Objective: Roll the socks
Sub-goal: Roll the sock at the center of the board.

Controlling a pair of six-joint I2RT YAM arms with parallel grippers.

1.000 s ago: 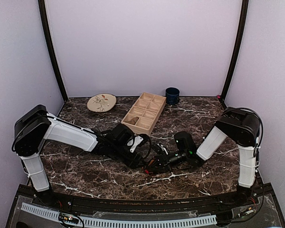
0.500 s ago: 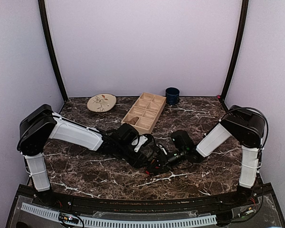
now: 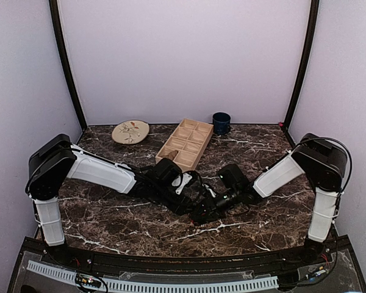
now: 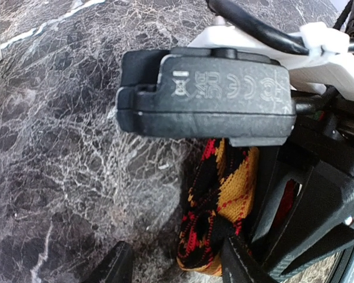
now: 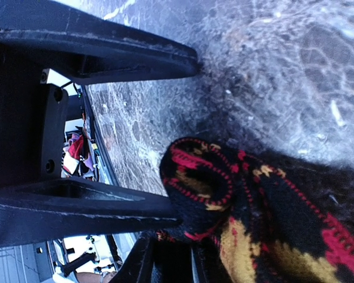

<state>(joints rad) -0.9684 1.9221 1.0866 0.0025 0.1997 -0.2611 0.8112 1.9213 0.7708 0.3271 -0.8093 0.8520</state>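
Left wrist: socks (image 4: pixel 221 194) bunched on the table (image 4: pixel 59 147)

Black, red and yellow, they lie mid-front on the marble. Left gripper (image 4: pixel 177 268) gapes, 1 finger against the knit. Right gripper (image 5: pixel 186 140) is nearly closed, the knit pinched between its fingers.

The sock (image 5: pixel 265 218) is black knit with a red and yellow pattern. The table (image 3: pixel 110 220) is dark brown marble veined white. At 11 o'clock sits a cream, flower-printed plate (image 3: pixel 130 131); at 12 o'clock, a pale wood tray (image 3: pixel 186 144) and dark blue mug (image 3: pixel 221 122).
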